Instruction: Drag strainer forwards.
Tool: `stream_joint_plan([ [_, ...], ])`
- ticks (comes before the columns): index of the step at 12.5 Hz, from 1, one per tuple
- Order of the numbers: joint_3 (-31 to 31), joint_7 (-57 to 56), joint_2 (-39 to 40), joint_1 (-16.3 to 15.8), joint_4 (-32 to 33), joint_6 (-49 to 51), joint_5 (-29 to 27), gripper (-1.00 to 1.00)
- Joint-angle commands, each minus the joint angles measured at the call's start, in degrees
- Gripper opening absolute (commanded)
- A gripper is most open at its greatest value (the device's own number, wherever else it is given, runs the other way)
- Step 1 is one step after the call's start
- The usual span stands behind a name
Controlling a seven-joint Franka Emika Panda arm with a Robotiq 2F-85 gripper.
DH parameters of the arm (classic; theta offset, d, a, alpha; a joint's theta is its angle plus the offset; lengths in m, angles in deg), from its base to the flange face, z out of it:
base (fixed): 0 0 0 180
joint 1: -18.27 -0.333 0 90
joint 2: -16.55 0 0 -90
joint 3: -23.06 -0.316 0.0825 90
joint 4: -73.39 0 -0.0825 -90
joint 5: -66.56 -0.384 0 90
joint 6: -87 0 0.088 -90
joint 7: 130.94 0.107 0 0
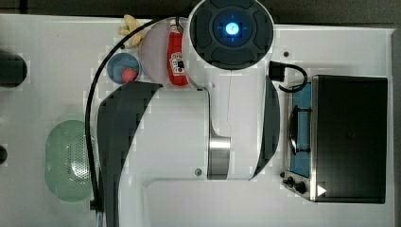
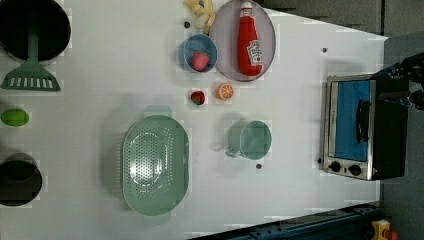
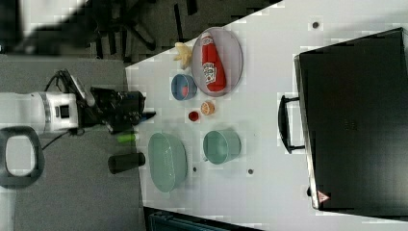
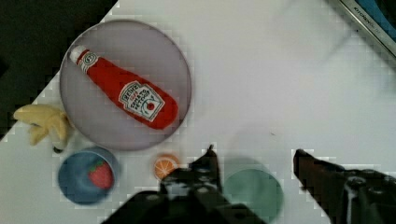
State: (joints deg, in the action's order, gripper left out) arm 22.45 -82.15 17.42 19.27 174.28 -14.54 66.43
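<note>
The strainer (image 2: 155, 165) is a pale mint-green oval colander with a dotted bottom. It rests on the white table (image 2: 300, 200), at the top view's left (image 1: 68, 161) and low in the right view (image 3: 167, 161). My gripper (image 4: 254, 156) is open, with nothing between its dark fingers (image 4: 209, 163). It hangs well above the table, and the green mug (image 4: 254, 193) shows far below the gap. In the right view the gripper (image 3: 148, 115) reaches in from the right view's left, apart from the strainer. The arm hides part of the strainer's edge in the top view.
A grey plate (image 2: 227, 60) carries a ketchup bottle (image 2: 249, 40). Beside it are a blue bowl (image 2: 199, 52) with a strawberry, a banana (image 2: 200, 12), an orange slice (image 2: 225, 91) and a loose strawberry (image 2: 197, 97). The green mug (image 2: 250, 140) and a toaster oven (image 2: 362, 127) stand further along.
</note>
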Motion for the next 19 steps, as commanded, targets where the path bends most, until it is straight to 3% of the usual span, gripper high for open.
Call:
stream_joint_plan([
  [1, -1.3, 2.3, -20.5, 3.9, 11.4, 10.1, -1.3, 0.58],
  [3, -2.6, 2.4, -20.1, 3.4, 11.4, 10.0, -1.5, 0.99],
  [10, -18.0, 12.1, -12.5, 1.2, 11.4, 4.6, -1.5, 1.00],
  [15, -30.2, 30.0, -1.1, 0.9, 11.6, -5.7, -1.5, 1.00],
  [19, -34.5, 43.5, 7.7, 0.0, 13.1, -13.0, -1.0, 1.00],
])
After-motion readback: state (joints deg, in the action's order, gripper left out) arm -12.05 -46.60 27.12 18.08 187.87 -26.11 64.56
